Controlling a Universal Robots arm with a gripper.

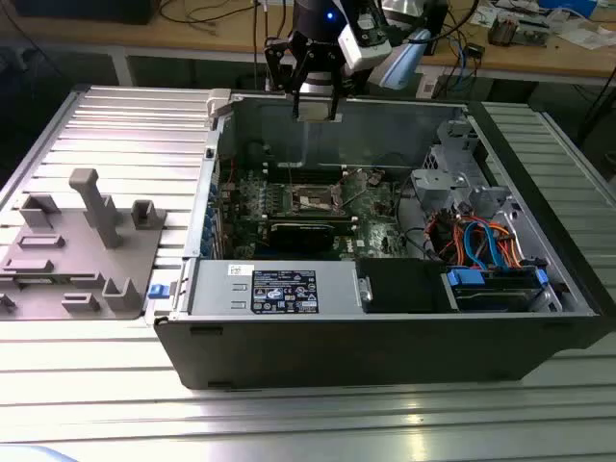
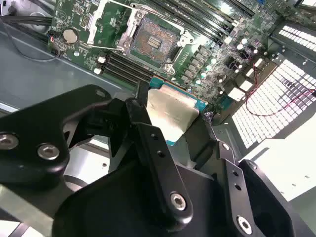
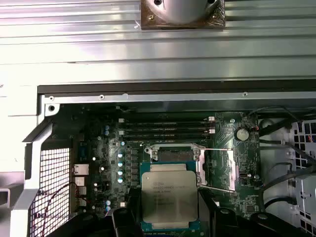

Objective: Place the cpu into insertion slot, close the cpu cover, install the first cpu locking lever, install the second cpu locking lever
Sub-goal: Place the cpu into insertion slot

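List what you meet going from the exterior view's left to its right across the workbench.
Grey parts holder → gripper holding the chip above the open computer case → orange and blue cables.

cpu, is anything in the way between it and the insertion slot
Nothing visible. The gripper holds the cpu over the board. In the second wrist view the insertion slot lies bare, its contacts exposed, with the cpu cover swung open to one side.
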